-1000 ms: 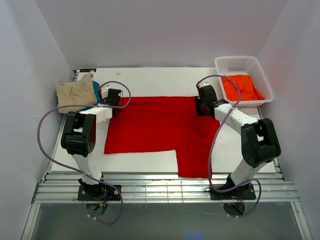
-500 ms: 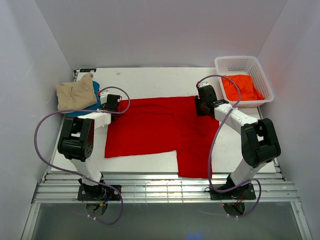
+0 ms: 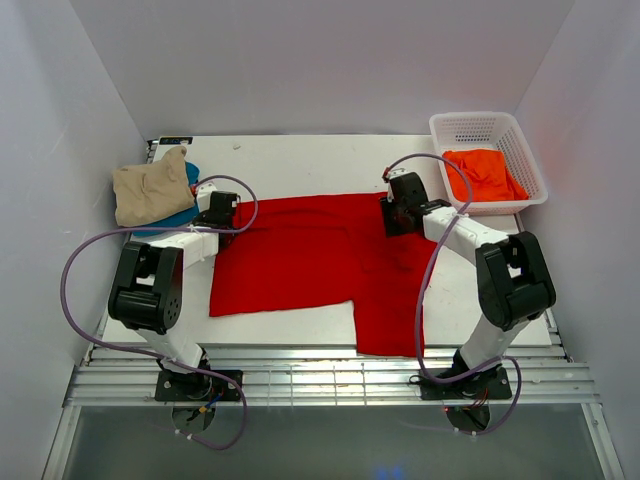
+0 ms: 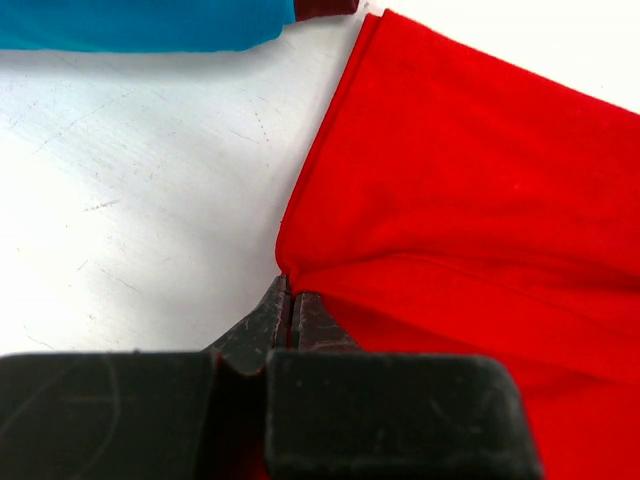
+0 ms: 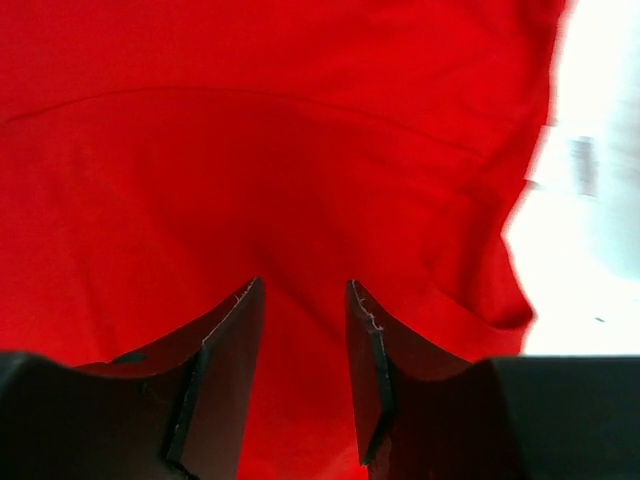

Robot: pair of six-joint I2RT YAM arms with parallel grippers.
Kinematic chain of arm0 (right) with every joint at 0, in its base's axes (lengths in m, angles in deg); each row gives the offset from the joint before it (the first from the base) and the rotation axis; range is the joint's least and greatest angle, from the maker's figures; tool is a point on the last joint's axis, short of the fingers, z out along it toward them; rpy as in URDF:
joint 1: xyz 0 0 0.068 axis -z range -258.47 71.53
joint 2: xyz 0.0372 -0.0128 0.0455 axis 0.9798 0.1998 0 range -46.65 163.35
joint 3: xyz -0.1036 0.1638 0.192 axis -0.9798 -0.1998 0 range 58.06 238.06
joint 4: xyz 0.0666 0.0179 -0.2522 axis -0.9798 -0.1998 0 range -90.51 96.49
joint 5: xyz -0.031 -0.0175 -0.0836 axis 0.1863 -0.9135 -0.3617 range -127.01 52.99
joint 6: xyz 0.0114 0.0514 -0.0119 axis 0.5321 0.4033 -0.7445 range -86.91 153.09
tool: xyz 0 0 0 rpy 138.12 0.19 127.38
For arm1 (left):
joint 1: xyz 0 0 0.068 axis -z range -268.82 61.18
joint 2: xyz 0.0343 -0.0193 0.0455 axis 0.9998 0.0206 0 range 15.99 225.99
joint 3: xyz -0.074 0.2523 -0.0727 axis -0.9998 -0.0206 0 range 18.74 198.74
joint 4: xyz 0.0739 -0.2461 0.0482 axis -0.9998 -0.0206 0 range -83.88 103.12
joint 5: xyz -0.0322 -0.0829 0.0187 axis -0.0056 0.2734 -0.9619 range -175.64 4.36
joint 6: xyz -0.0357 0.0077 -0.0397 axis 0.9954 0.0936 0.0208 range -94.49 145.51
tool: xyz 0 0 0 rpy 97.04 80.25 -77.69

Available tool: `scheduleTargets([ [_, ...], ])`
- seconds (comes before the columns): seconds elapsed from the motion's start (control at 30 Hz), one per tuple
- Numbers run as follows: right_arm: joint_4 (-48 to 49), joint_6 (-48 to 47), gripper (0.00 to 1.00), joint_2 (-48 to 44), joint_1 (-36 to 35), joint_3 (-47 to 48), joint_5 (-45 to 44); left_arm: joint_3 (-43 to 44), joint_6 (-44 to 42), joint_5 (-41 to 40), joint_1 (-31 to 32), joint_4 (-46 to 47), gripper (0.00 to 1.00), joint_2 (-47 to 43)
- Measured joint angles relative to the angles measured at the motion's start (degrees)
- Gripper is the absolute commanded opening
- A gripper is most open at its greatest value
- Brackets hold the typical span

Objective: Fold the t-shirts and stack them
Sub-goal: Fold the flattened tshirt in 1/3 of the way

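Lab cell; white enclosure walls [image 3: 300,60]

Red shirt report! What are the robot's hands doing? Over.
Left tool shut on red shirt edge. Right tool open over the cloth. Shirt lying folded in half lengthwise. Nearby: teal shirt, not touching.

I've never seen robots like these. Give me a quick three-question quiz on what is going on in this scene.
1. True or false: the left claw is shut on the edge of the red t-shirt.
2. What lies in the white basket? A: a green towel. B: an orange shirt. C: nothing.
3. Fill in: at the far left of the table, the tan shirt lies on top of a ____ one.

Key: 1 true. 2 B. 3 teal: the teal shirt shows from under it.
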Motion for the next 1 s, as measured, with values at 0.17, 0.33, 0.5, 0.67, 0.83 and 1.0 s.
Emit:
scheduleTargets([
  [0.17, 0.1, -0.7, 0.47, 2.7, -3.2, 2.2, 3.6, 0.0, 0.0, 0.0, 0.0, 0.2, 0.0, 0.0],
  [0.33, 0.5, -1.5, 0.47, 4.7, -7.3, 3.4, 4.8, 0.0, 0.0, 0.0, 0.0, 0.2, 0.0, 0.0],
  [0.5, 0.5, -1.7, 0.47, 7.4, -9.8, 4.9, 5.3, 0.0, 0.0, 0.0, 0.0, 0.2, 0.0, 0.0],
  [0.67, 0.5, -1.7, 0.47, 9.2, -10.1, 4.9, 4.4, 0.0, 0.0, 0.0, 0.0, 0.2, 0.0, 0.0],
  [0.83, -0.5, -1.0, 0.51, 9.3, -10.1, 5.5, -3.7, 0.0, -0.1, 0.0, 0.0, 0.3, 0.0, 0.0],
  [1.0, -1.8, -0.3, 0.53, 7.0, -9.0, 5.4, -8.8, 0.0, -0.1, 0.0, 0.0, 0.4, 0.0, 0.0],
])
